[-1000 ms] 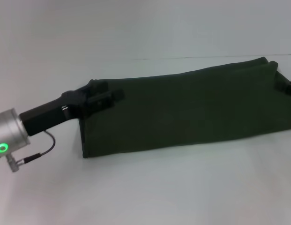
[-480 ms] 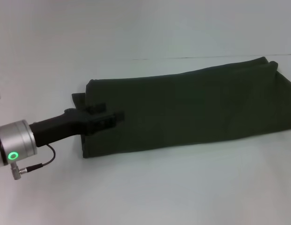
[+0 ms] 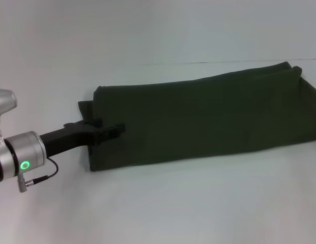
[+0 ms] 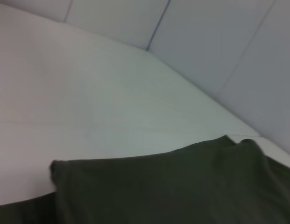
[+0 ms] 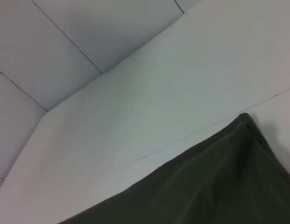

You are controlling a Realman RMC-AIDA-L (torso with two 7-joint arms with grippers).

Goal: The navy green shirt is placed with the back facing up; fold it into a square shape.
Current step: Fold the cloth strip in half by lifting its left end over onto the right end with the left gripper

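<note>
While the left gripper (image 3: 111, 129) pulls back toward the left, the navy green shirt (image 3: 208, 114) lies folded in a long strip on the white table (image 3: 158, 203).
Its claw is open. Only the wrist views show the wall panels (image 5: 65, 42); the right gripper stays unseen.

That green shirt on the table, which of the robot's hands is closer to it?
The left. The left gripper sits at the navy green shirt's left end, over its edge. The right gripper is out of the head view, so its exact place cannot be told.
</note>
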